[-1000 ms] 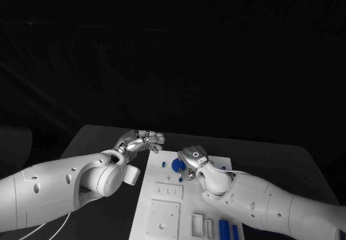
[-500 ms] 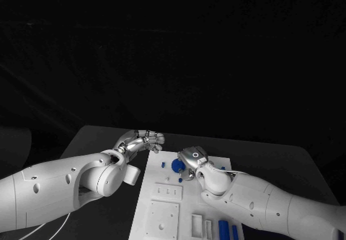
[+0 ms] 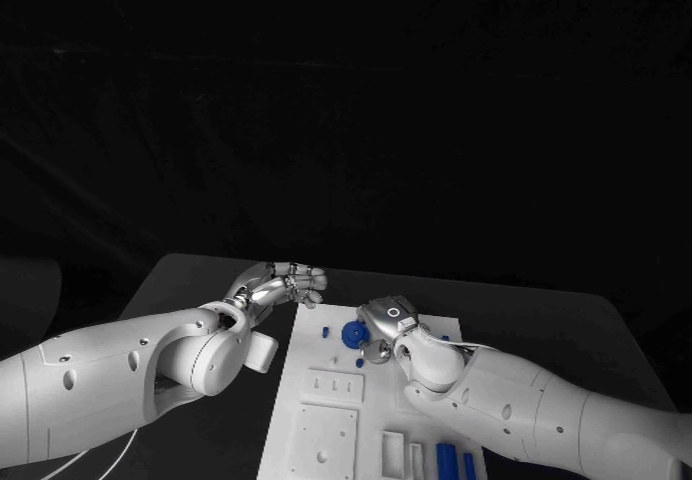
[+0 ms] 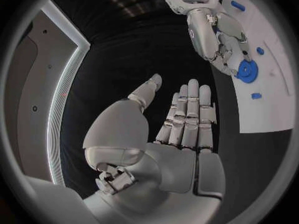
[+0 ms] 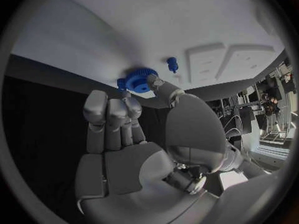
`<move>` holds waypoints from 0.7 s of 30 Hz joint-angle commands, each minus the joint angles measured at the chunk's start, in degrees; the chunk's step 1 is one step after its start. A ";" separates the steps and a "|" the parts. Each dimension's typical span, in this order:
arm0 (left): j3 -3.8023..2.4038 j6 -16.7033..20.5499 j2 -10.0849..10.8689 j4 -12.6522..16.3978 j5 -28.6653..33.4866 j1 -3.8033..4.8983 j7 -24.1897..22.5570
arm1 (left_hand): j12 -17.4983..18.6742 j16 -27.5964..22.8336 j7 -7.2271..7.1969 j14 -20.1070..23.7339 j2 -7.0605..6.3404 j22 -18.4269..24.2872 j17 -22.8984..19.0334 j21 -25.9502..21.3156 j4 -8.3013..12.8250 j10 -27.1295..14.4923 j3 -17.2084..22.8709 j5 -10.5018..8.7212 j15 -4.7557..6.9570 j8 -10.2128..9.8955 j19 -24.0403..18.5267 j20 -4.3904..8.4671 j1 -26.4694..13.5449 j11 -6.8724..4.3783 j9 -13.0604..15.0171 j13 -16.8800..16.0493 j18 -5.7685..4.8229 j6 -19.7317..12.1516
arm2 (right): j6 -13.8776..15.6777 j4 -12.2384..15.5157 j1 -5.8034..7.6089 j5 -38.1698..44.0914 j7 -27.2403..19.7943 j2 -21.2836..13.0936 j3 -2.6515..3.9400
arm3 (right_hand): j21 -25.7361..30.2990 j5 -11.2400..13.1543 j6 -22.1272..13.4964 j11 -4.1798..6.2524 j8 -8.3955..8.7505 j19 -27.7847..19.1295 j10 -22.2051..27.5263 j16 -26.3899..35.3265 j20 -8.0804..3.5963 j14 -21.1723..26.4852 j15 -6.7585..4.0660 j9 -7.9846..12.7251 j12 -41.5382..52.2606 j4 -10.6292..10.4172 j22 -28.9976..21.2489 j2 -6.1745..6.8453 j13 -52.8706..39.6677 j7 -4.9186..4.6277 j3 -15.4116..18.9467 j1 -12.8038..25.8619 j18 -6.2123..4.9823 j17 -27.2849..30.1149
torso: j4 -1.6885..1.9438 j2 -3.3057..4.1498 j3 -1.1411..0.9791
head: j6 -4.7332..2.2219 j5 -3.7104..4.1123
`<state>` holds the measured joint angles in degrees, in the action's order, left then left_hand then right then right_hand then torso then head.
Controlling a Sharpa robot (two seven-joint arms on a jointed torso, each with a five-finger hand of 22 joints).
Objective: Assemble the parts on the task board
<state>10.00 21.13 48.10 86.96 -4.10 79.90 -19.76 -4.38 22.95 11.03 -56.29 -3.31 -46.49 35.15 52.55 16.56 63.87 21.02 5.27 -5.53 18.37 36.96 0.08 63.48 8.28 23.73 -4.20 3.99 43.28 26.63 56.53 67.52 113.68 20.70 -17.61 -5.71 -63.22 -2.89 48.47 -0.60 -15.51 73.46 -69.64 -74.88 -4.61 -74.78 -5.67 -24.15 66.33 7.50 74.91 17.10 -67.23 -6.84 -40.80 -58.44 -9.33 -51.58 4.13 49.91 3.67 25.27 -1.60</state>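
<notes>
- Blue gear point(image 3: 355, 335) point(image 4: 246, 70) point(image 5: 139, 80): a small toothed disc with a centre hole, lying on the far part of the white task board point(image 3: 335, 400), toward its left edge. Judged light, rigid and smooth-faced; the toothed rim offers the surest purchase, taken from opposite sides between thumb and a finger, since the flat faces would likely slip.
- Smaller blue parts: a short peg point(image 5: 172, 63) point(image 4: 256, 95) lies on the board just beside the gear; two blue bars point(image 3: 449, 459) lie at the board's near right corner, well apart from it.
- Right hand point(image 3: 381, 324) point(image 4: 221, 37) point(image 5: 124, 134): set over the gear, fingers point(image 5: 113, 113) drawn together with their tips at the rim and the thumb tip against the gear's opposite side. It appears to be pinching the gear, which still sits on the board.
- Left hand point(image 3: 281, 284) point(image 4: 168, 134): above the black surface point(image 3: 188, 275) just off the board's left edge, fingers straight, thumb apart, holding nothing.
- Change over the preceding second: slight. The left hand has stayed in place; the right hand stays on the gear, which has not moved.
</notes>
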 commanded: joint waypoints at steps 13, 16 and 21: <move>-0.06 -0.21 0.17 0.20 -0.16 0.12 -0.23 | 0.40 -0.34 0.40 -0.36 -0.14 0.10 0.14 -0.32 -0.09 -0.47 -0.33 0.06 -0.15 -0.33 -0.22 -0.05 -0.02 0.16 -0.14 0.13 1.01 -0.05 | -3.18 0.78 -0.01 -5.08 -3.18 -0.94 -0.02 | 0.23 -6.86 1.17 2.14 -1.60 -0.24 -0.70 0.77 0.07 -0.16 -1.86 -0.88 -0.08 -0.09 0.51 -2.72 -0.13 2.03 -7.33 -5.45 -5.67 -0.12 | -0.09 0.03 0.01 | -0.01 -0.04; -0.06 -0.22 0.19 0.22 -0.16 0.13 -0.22 | 0.41 -0.36 0.43 -0.36 -0.13 0.10 0.16 -0.32 -0.10 -0.49 -0.33 0.06 -0.15 -0.35 -0.22 -0.05 -0.04 0.18 -0.15 0.14 1.01 -0.07 | -3.77 0.70 -0.01 -5.76 -3.15 -1.15 -0.02 | 0.03 -11.29 1.13 2.02 -1.63 -0.41 -0.60 0.81 0.27 -0.14 -1.76 -0.76 -0.07 2.35 0.73 -4.95 -0.22 1.92 -9.64 -5.18 -5.67 -0.24 | -0.06 0.06 0.02 | 0.07 -0.02; -0.06 -0.21 0.26 0.30 -0.16 0.13 -0.21 | 0.42 -0.38 0.46 -0.37 -0.13 0.10 0.18 -0.32 -0.10 -0.51 -0.32 0.07 -0.14 -0.36 -0.22 -0.05 -0.05 0.20 -0.16 0.14 1.02 -0.09 | -4.78 0.66 0.00 -6.77 -3.06 -1.42 -0.02 | -0.15 -14.51 0.96 1.63 -1.60 -0.23 -0.68 0.83 0.41 -0.24 -1.42 -0.60 0.00 3.88 0.75 -5.57 -0.30 1.52 -10.45 -3.44 -5.67 -0.33 | -0.03 0.03 0.04 | 0.05 0.05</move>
<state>10.00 21.14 48.38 87.06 -4.10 79.93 -19.63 -4.17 22.88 11.03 -56.29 -3.31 -46.45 35.27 52.55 16.56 63.66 21.02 5.27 -5.52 18.37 36.96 0.08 63.48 8.49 23.64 -4.15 4.31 43.28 25.13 57.41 67.83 108.61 17.99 -18.81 -5.54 -63.22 -17.11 49.29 1.55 -16.92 73.27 -70.34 -74.26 -4.40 -74.95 -7.27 -24.81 66.33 11.20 74.91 11.38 -67.50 -5.01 -51.24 -62.33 -11.56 -51.86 4.06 49.94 3.68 25.33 -1.64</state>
